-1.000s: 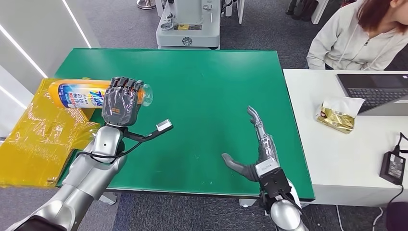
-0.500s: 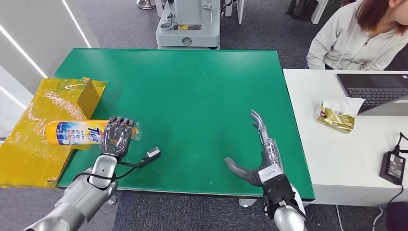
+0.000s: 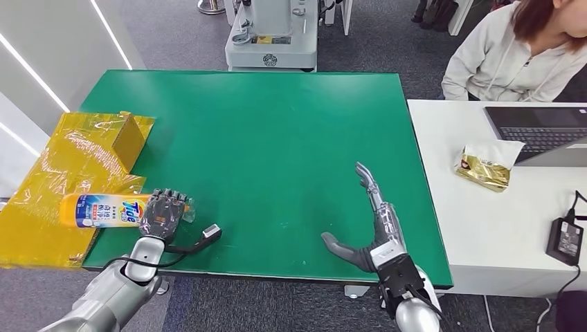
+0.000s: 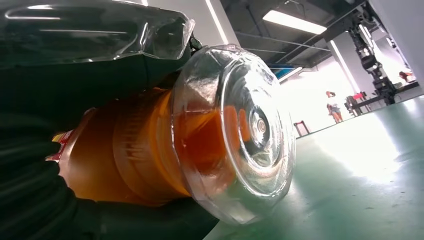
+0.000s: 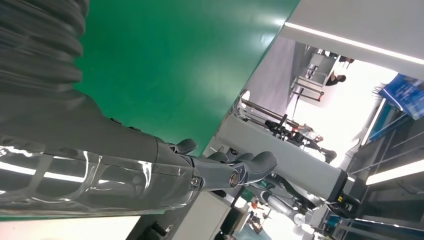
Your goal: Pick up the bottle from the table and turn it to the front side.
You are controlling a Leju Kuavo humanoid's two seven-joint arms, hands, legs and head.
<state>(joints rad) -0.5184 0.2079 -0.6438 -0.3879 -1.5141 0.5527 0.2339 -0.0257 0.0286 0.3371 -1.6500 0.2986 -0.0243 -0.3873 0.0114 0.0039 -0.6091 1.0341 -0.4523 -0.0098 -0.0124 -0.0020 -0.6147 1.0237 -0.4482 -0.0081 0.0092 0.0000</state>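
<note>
While gripping bottle (image 3: 104,209), left hand (image 3: 162,215) has drawn nearer table's front edge.

orange bottle (image 3: 104,209) with blue-and-white label, clear cap (image 4: 235,130), green table (image 3: 277,138), yellow wrap (image 3: 62,173), dark fingers (image 3: 166,207)

1 bottle (image 3: 104,209) — 2 hands — 1 laptop (image 3: 540,131)

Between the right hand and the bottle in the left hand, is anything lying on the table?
Nothing: in the head view bare green table separates the right hand from the bottle held by the left hand.
</note>
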